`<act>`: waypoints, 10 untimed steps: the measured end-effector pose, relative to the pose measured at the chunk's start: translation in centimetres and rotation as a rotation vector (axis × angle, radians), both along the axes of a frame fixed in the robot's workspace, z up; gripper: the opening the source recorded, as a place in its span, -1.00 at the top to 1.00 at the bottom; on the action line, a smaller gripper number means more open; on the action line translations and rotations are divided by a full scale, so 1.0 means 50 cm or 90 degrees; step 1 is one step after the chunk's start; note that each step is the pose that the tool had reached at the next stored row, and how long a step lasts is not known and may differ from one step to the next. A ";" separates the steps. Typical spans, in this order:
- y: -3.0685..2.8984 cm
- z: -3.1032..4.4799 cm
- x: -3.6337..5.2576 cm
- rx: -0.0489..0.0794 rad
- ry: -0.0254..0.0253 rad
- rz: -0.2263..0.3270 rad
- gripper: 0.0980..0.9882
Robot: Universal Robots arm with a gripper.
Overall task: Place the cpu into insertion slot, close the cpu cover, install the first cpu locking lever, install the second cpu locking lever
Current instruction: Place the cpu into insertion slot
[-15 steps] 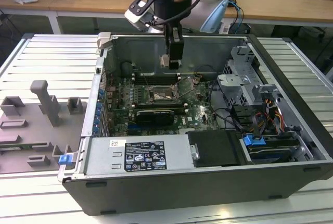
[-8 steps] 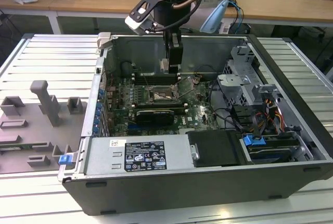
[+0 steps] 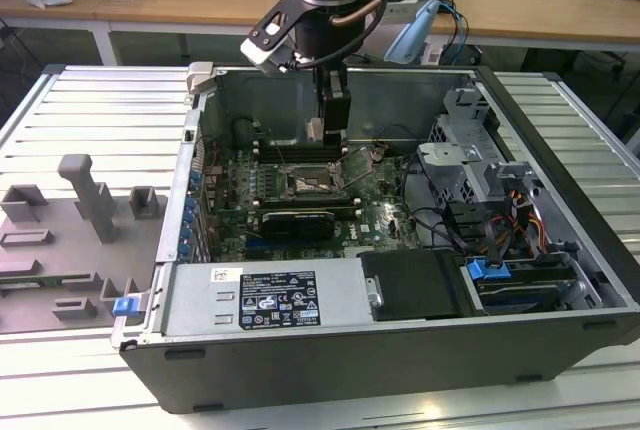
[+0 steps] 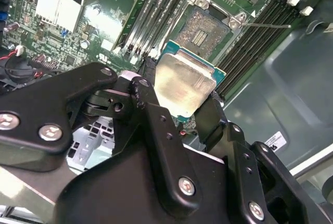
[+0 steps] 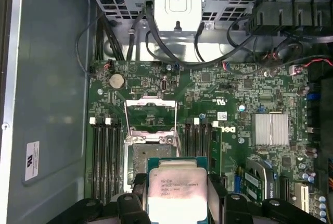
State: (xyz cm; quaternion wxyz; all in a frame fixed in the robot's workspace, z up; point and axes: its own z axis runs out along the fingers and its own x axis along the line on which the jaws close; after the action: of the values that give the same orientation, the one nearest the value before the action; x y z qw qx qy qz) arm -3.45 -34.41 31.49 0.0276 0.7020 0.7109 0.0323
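Lit brightly and evenly from overhead in exterior view; slightly soft and grainy throughout. Dimmer inside computer case (image 3: 262, 98), with deeper shadow down around motherboard (image 3: 235, 182). Pale, washed-out tone on ribbed table (image 3: 90, 100). In second wrist view, strong glare across metal top of cpu (image 4: 184, 81), near blown-out white on heatsink (image 4: 54, 5), dull highlights along black gripper (image 4: 181, 92) links. In first wrist view, flat even light, mild sheen on cpu, bright heatsink fins, gripper near-black with little detail, soft gradient along grey computer case wall.
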 end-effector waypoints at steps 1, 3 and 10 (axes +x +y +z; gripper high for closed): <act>0.000 -0.005 0.000 0.000 0.0000 0.000 0.00; 0.000 -0.017 0.000 0.000 0.0000 0.002 0.00; 0.003 -0.057 -0.004 0.000 0.0000 0.006 0.00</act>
State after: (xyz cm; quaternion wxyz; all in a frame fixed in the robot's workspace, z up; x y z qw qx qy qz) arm -3.66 -34.26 28.63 0.0275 0.6985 0.7144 0.0324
